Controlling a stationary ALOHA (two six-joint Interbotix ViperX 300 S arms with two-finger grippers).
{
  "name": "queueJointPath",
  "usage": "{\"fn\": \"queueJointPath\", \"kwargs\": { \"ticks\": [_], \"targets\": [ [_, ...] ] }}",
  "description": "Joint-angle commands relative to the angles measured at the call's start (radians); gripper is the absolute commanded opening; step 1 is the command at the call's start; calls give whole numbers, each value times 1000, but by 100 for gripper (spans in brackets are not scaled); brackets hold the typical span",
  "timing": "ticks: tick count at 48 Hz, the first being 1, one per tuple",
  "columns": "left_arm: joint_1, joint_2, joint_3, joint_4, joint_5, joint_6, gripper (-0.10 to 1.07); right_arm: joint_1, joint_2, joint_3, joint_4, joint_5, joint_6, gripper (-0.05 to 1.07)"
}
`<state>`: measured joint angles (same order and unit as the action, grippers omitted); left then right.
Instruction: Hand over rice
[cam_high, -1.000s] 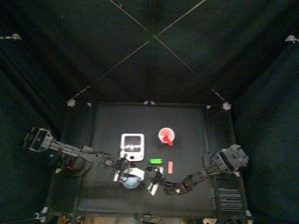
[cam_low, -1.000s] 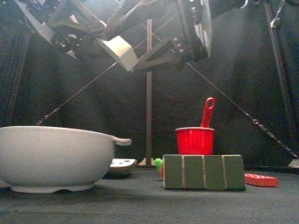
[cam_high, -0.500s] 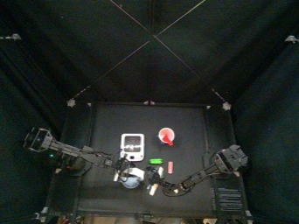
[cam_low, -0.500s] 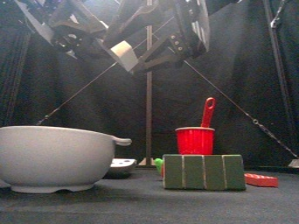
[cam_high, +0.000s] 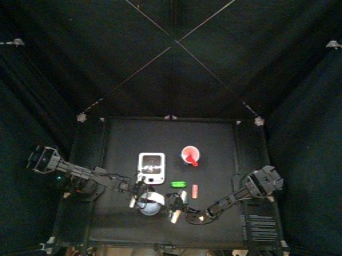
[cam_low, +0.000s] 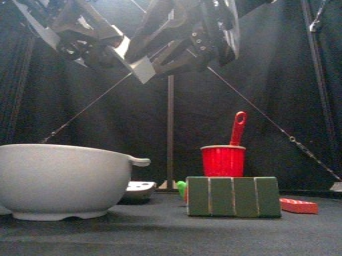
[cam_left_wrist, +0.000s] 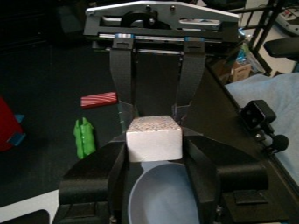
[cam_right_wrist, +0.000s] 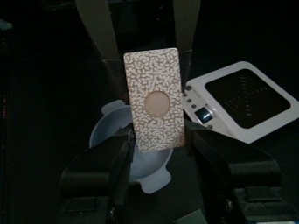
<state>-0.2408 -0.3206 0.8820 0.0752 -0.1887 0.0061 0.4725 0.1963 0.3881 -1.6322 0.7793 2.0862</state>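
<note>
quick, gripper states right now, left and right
left gripper: shut on the rice pack
right gripper: around the rice pack, grip cannot be told

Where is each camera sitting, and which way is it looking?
Top view: high overhead, looking straight down at the table; both arms show.
Front view: at the table's front edge, looking level past the bowl; arms hang above.
Left wrist view: on the left arm, facing the rice in the left gripper.
Right wrist view: on the right arm; right gripper faces down.
Both wrist views share rice and bowl.

Both tools (cam_left_wrist: 156, 149) (cam_right_wrist: 160, 162) raised, facing (jaws gripping same block).
</note>
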Motion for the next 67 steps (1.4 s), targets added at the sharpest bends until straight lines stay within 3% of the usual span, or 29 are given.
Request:
{"fn": "queueJointPath", "kwargs": {
  "ticks": [1, 5, 15, 25, 36, 67],
  "targets": [
    [3, -5, -20, 8, -17, -2, 50, -3, -32, -23, -3, 3, 2, 58],
    [11, -8, -18, 5, -29, -3, 55, -3, -34, -20, -3, 3, 3, 58],
    [20, -17, -3, -18, -43, -5, 81, -2, -38, -14, 5, 5, 11, 58],
    [54, -32, 9, -98, -94, -5, 102, -2, -44, -6, 18, 14, 11, 57],
    [83, -61, 60, -153, -160, -3, 103, 3, -55, 0, 31, 28, 12, 57],
    [84, -77, 77, -155, -158, -2, 103, 3, -66, 9, 130, 48, 15, 57]
  ]
}}
